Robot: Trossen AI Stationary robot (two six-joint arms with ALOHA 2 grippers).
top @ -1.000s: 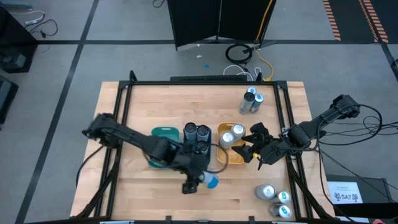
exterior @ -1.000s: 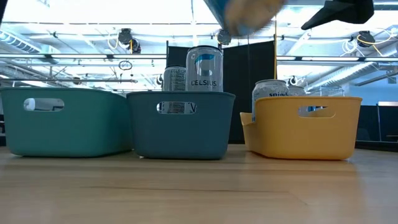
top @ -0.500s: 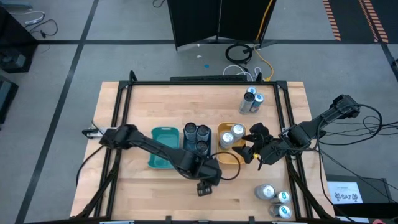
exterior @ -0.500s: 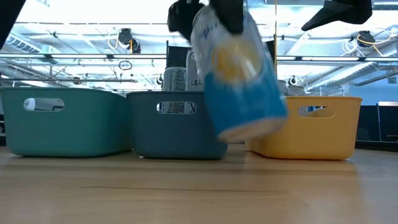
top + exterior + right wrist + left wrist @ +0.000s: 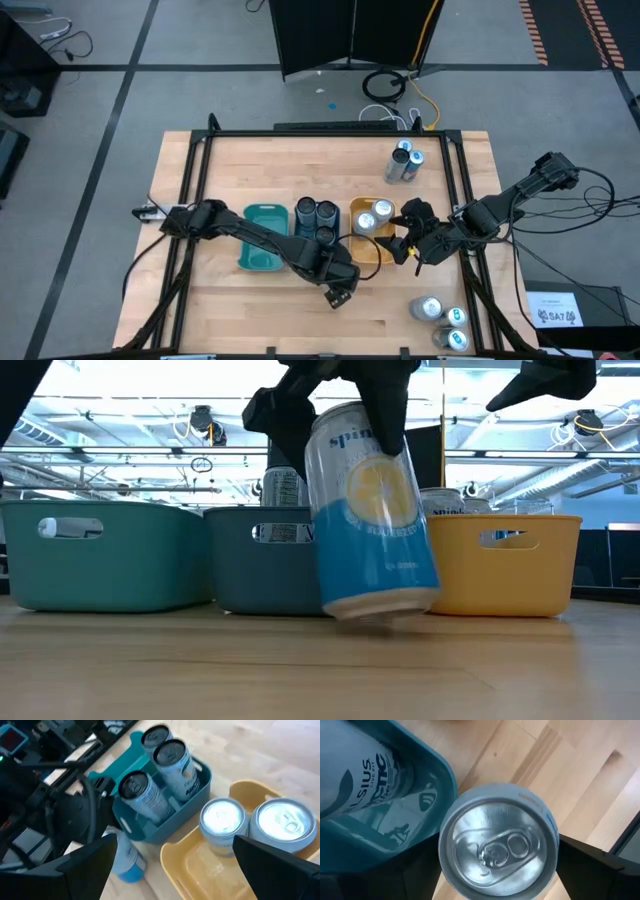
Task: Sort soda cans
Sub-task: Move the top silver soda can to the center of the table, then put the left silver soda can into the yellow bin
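My left gripper [image 5: 340, 288] is opening around a blue-and-white soda can [image 5: 375, 520] in front of the trays, near the table's near edge. Three trays stand in a row: teal [image 5: 262, 240], dark blue [image 5: 300, 222] with three dark-topped cans [image 5: 316, 213], and orange [image 5: 380, 255] with two silver cans [image 5: 372, 218]. My right gripper [image 5: 402, 234] is open and empty, above the orange tray's right side. Its wrist view looks down on the orange tray [image 5: 200, 865] and its cans. My left gripper has the can between its two fingers [image 5: 415, 875], one on each side of the upper wall just below the rim [image 5: 445, 857]. The fingers come from above, pointing down. The can stands nearly upright, slightly tilted, its base [image 5: 380, 610] at the table top; whether it touches, I cannot tell.
Three cans [image 5: 404, 162] stand at the table's far right, and three more cans [image 5: 442, 318] at its near right corner. A black frame [image 5: 205, 140] runs round the table. Bare wood [image 5: 250, 310] lies near the front edge.
My left gripper has gone toward the table's right edge and down with the can. It has turned, so the can, which was high and tipped over, now stands nearly upright with its base at the table top.
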